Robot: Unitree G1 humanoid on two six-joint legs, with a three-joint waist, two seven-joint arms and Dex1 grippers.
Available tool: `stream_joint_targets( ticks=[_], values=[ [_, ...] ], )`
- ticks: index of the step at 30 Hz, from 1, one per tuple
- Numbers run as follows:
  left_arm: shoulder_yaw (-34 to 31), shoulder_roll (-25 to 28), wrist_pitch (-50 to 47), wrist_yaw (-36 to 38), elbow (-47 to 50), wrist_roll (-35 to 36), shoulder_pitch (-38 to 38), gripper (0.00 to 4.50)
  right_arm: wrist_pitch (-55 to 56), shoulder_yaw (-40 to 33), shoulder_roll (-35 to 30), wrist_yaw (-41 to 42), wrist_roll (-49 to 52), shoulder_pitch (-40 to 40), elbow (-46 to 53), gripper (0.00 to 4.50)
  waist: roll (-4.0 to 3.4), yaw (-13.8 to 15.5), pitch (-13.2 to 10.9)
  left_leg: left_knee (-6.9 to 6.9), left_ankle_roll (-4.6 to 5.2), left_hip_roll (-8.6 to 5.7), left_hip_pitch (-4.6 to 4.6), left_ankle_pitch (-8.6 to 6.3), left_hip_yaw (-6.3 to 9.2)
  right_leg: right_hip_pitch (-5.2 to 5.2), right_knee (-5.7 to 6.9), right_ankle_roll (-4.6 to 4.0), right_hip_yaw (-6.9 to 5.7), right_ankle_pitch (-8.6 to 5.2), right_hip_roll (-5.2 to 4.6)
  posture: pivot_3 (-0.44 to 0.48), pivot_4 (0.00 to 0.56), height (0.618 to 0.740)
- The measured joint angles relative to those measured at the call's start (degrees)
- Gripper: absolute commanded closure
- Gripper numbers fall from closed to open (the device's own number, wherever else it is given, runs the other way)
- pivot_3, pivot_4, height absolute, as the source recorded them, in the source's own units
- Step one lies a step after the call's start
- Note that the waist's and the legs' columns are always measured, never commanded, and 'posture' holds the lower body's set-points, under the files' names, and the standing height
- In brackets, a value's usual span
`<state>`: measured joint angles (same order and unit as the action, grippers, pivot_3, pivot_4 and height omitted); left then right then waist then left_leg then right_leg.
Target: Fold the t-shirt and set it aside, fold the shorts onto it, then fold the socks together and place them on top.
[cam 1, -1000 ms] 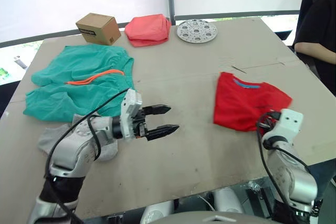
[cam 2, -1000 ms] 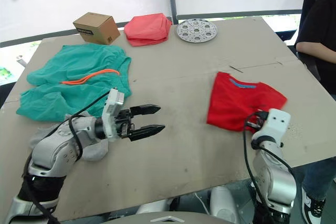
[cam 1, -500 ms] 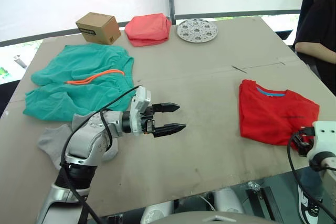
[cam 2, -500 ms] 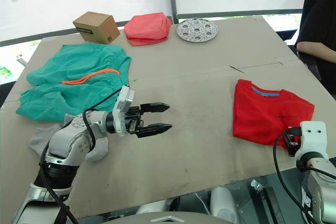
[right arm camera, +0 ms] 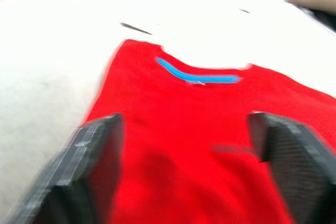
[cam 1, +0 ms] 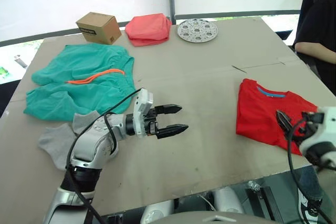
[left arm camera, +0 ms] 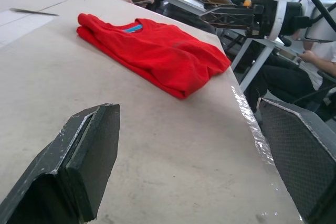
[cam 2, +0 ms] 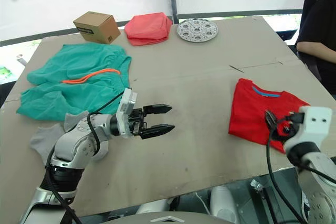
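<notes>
The t-shirt lies folded on the table's right front part, its blue neck label facing the far side. My right gripper is open above the t-shirt, with nothing between its fingers. Spread flat at the left is the shorts, teal with an orange drawstring. The grey socks lie loose beside my left forearm. My left gripper hovers open and empty over bare table at front centre, pointing toward the t-shirt.
A cardboard box, a salmon-pink folded cloth and a round perforated metal disc stand along the far edge. A person sits beyond the table's right side. The table's front edge is close to both arms.
The t-shirt was dragged right toward the table's right edge; my right gripper then opened and let it go. My left gripper drifted slightly right.
</notes>
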<state>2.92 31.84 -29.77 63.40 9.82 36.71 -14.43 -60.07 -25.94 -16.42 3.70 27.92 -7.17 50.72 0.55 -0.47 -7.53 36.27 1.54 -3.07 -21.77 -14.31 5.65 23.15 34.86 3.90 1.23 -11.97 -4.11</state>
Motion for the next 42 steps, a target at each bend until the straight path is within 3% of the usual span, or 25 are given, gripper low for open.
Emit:
stream_joint_targets(
  ticks=[4, 7, 8, 10, 16, 19, 26, 27, 31, 37, 42],
  values=[
    [0.0, -0.5, 0.0, -0.7, 0.0, -0.5, -0.1, 0.0, -2.7, 4.9, -2.4, -3.6, -3.9, 1.4, -0.2, 0.02, 0.0, 0.4, 0.0, -0.01, -0.01, -0.07, -0.05, 0.0, 0.04, 0.0, -0.03, -0.13, 0.0, 0.09, -0.01, 0.0, 0.15, 0.74],
    [-0.1, -1.0, 0.0, -1.2, 0.0, -0.5, -0.3, 0.0, -5.3, 4.7, 0.5, -4.9, -3.5, 2.7, -0.2, 0.02, 0.01, 0.4, 0.0, -0.01, -0.01, -0.06, -0.04, 0.0, 0.04, 0.0, -0.03, -0.1, 0.01, 0.1, -0.01, 0.0, 0.15, 0.74],
    [0.0, -1.4, -0.1, -1.3, 0.0, -0.6, -0.3, 0.0, -7.0, 5.7, 4.4, -5.5, -2.7, 3.2, -1.7, 0.02, 0.04, 0.2, 0.0, -0.02, -0.01, 0.0, -0.02, 0.0, 0.05, 0.0, -0.03, -0.13, -0.02, 0.09, 0.04, 0.0, 0.15, 0.74],
    [0.4, -1.9, -0.2, -1.3, 0.0, -0.6, -0.5, 0.0, -7.2, 8.3, 5.6, -5.6, -2.9, 4.2, -4.8, 0.02, 0.0, -0.1, 0.0, 0.0, 0.0, -0.02, -0.02, 0.0, -0.02, 0.0, -0.03, -0.12, 0.03, 0.08, 0.02, 0.0, 0.15, 0.74],
    [1.7, -2.4, -1.1, -1.6, 0.0, -0.7, -1.6, 0.0, -4.6, 15.3, 4.7, -8.8, -10.2, 11.0, -17.6, 0.02, 0.01, -0.2, 0.0, 0.04, 0.0, -0.06, 0.02, 0.01, -0.01, -0.01, 0.03, -0.09, 0.01, 0.15, 0.04, 0.0, 0.15, 0.74],
    [1.7, -2.5, -1.3, -2.2, 0.0, -0.7, -2.5, 0.0, -4.1, 17.7, 2.8, -6.9, -11.2, 11.8, -19.5, 0.79, 0.23, -0.3, 0.1, 0.04, -0.01, -0.04, 0.03, 0.01, 0.02, -0.01, 0.02, 0.01, 0.01, 0.21, 0.07, 0.0, 0.15, 0.74],
    [1.8, -2.5, -1.3, -2.7, 0.0, -1.1, -2.3, 0.0, 2.0, 22.6, -14.0, 6.0, -11.7, 10.7, -22.7, 4.22, 0.21, 0.2, 0.1, 0.14, 0.01, -0.1, 0.09, 0.0, 0.09, -0.25, -0.05, 0.07, -0.09, -0.03, 0.02, 0.0, 0.15, 0.74],
    [1.8, -2.5, -1.3, -2.8, 0.0, -1.1, -2.1, 0.0, 2.9, 22.9, -16.2, 7.6, -12.2, 10.5, -23.2, 4.39, 0.24, 0.3, 0.1, 0.16, 0.01, -0.1, 0.08, 0.0, 0.15, -0.29, -0.06, 0.08, -0.14, -0.04, 0.02, 0.0, 0.15, 0.74],
    [1.7, -2.6, -1.0, -3.4, 0.3, -1.1, -1.3, 0.0, 5.7, 25.2, -23.0, 13.0, -13.4, 13.2, -27.4, 4.39, 0.24, 0.1, 0.0, 0.19, 0.02, -0.1, 0.09, 0.0, 0.08, -0.32, -0.08, 0.09, -0.11, -0.04, -0.01, 0.0, 0.15, 0.74],
    [1.6, -2.9, -0.7, -4.1, 1.3, -1.2, 0.1, 0.0, 12.2, 31.6, -32.0, 23.7, -17.7, 23.6, -41.4, 4.39, 0.23, -0.2, -0.1, 0.17, 0.01, -0.08, 0.07, 0.0, 0.1, -0.3, -0.08, -0.14, -0.15, 0.11, 0.0, 0.0, 0.15, 0.74],
    [1.4, -2.9, -0.5, -4.7, 2.1, -1.2, 0.9, 0.0, 18.8, 33.6, -34.4, 30.9, -20.2, 30.3, -53.9, 4.39, 0.21, -0.1, -0.2, 0.15, 0.01, -0.08, 0.05, 0.0, 0.12, -0.28, -0.1, -0.08, -0.16, 0.16, 0.0, 0.0, 0.15, 0.74]
  ],
)
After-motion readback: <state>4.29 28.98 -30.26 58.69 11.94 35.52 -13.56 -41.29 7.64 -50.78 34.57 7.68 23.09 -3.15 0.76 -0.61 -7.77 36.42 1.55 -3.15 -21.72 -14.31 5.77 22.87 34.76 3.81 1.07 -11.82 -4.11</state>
